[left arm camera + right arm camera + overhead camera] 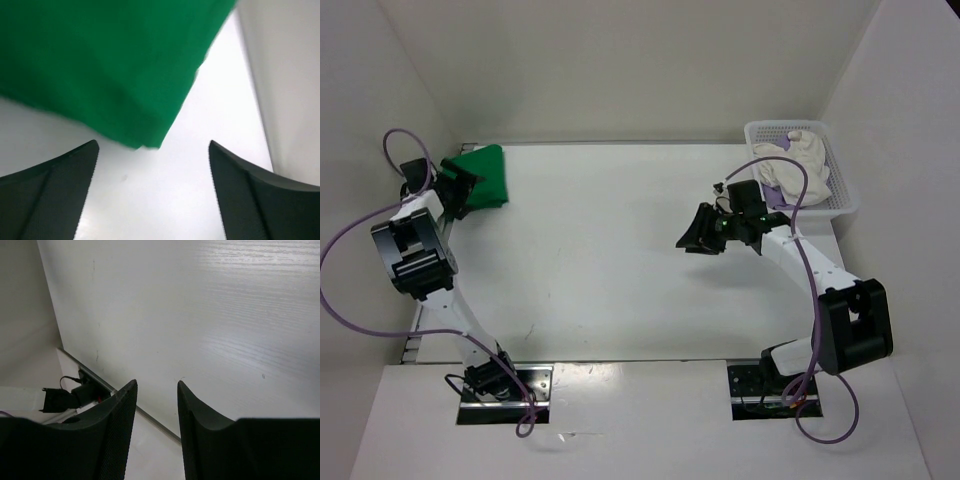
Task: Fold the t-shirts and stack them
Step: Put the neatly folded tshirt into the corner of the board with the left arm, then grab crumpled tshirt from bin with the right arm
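Tabletop: white, flat tabletop (620, 270) with white walls on the left, far and right sides; both arm bases are bolted at its near edge.
Green shirt: bright green cloth t-shirt (483, 177), folded into a compact block, lying flat at the far-left corner of the tabletop. In the left wrist view one folded corner of it (100, 65) points toward the camera, with bare tabletop below it.
Left pincer: left pincer (463, 190) is released, with its two dark fingers (60, 190) spread wide. It is positioned just beside the near-left side of the green shirt. Nothing sits between the fingers, and the shirt corner lies ahead of the fingertips, apart from both.
Right pincer: right pincer (692, 228) is released and empty, with a clear gap between its fingers (115, 430). It hangs over bare tabletop right of centre, pointing toward the left edge.
Basket: white perforated plastic basket (836, 150) at the far-right corner of the tabletop.
White shirt: white/cream cloth t-shirt (802, 165), crumpled, inside the basket.
Lavender shirt: lavender purple cloth (776, 197), a small patch visible in the basket at its near side, beside the white shirt and mostly hidden under it.
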Controlling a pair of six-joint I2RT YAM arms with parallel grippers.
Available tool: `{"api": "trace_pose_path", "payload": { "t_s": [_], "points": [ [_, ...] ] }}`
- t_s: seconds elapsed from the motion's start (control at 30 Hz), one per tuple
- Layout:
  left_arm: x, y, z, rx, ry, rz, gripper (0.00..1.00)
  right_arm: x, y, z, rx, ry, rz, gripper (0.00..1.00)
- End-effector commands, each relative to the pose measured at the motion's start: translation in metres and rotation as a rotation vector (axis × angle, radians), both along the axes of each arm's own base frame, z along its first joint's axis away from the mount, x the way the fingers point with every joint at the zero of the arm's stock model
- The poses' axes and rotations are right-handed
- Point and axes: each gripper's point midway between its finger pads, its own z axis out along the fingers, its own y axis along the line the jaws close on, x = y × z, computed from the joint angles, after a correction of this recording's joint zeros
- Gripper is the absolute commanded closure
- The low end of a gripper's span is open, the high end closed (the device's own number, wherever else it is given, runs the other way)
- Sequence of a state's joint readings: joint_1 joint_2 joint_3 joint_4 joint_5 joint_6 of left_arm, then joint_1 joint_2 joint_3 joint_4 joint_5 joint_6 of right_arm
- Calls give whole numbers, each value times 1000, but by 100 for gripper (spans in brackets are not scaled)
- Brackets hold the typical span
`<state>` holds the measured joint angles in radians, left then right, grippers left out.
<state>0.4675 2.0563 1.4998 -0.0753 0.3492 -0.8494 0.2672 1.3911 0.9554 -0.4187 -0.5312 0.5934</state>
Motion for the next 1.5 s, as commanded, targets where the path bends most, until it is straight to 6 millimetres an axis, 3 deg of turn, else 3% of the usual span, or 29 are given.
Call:
{"api": "trace_pose_path", "payload": {
  "t_s": [0.0,0.07,0.13,0.17,0.2,0.23,0.27,0.33,0.37,0.4,0.43,0.47,0.5,0.57,0.6,0.67,0.7,0.73,0.77,0.83,0.87,0.93,0.97,1.07,1.13,1.27,1.47],
  "points": [
    [-15,-3,17,26,-21,-20,0,-4,-2,6,7,-21,23,56],
    [-21,-16,24,-17,-38,-52,0,1,0,17,16,-52,36,56],
    [-39,-26,11,-59,-15,-30,0,6,1,24,14,-67,42,56],
    [-47,-31,20,-49,-34,-30,0,9,0,27,8,-79,34,56],
    [-55,-35,17,-51,-30,-30,0,12,0,26,0,-80,26,56],
    [-71,-41,0,-68,14,-22,0,17,-2,32,3,-97,17,56],
    [-77,-45,6,-55,4,-27,0,23,-3,37,1,-110,-6,58],
    [-86,-64,5,-33,10,-79,0,40,-8,41,-9,-120,-61,70],
    [-94,-76,12,-19,-3,-103,0,49,-14,43,-17,-128,-86,82],
    [-96,-96,14,-10,0,-140,0,58,-20,45,-31,-137,-115,88],
    [-99,-112,28,16,-34,-181,0,79,-30,49,-89,-161,-189,93],
    [-101,-126,31,41,-42,-219,3,93,-46,50,-126,-165,-250,95],
    [-105,-163,32,45,-40,-311,10,111,-55,70,-143,-218,-286,95],
    [-112,-205,45,69,-72,-416,27,141,-102,70,-264,-234,-444,95],
    [-123,-247,45,79,-64,-520,39,158,-117,92,-283,-287,-507,95],
    [-146,-289,35,64,-42,-624,45,179,-158,91,-371,-289,-625,92],
    [-156,-307,35,57,-46,-677,45,187,-188,92,-406,-282,-686,90],
    [-168,-334,36,48,-45,-747,45,194,-207,103,-435,-288,-729,90],
    [-182,-344,27,31,-18,-770,45,202,-228,86,-493,-249,-765,89],
    [-208,-372,21,-1,-4,-864,45,208,-269,86,-536,-232,-858,85],
    [-217,-381,17,-9,7,-898,43,210,-282,66,-558,-189,-875,82],
    [-235,-389,13,-10,17,-938,41,210,-307,55,-576,-157,-920,72],
    [-244,-397,9,-10,26,-970,41,217,-309,43,-579,-149,-918,63],
    [-255,-402,7,-4,34,-1000,38,225,-316,22,-592,-111,-892,52],
    [-259,-399,5,2,41,-1006,37,233,-313,2,-590,-85,-844,50],
    [-261,-398,2,-4,45,-1001,37,241,-314,-4,-596,-90,-837,46],
    [-258,-402,5,-12,43,-1008,35,254,-320,-15,-613,-75,-842,49]
  ]
}}
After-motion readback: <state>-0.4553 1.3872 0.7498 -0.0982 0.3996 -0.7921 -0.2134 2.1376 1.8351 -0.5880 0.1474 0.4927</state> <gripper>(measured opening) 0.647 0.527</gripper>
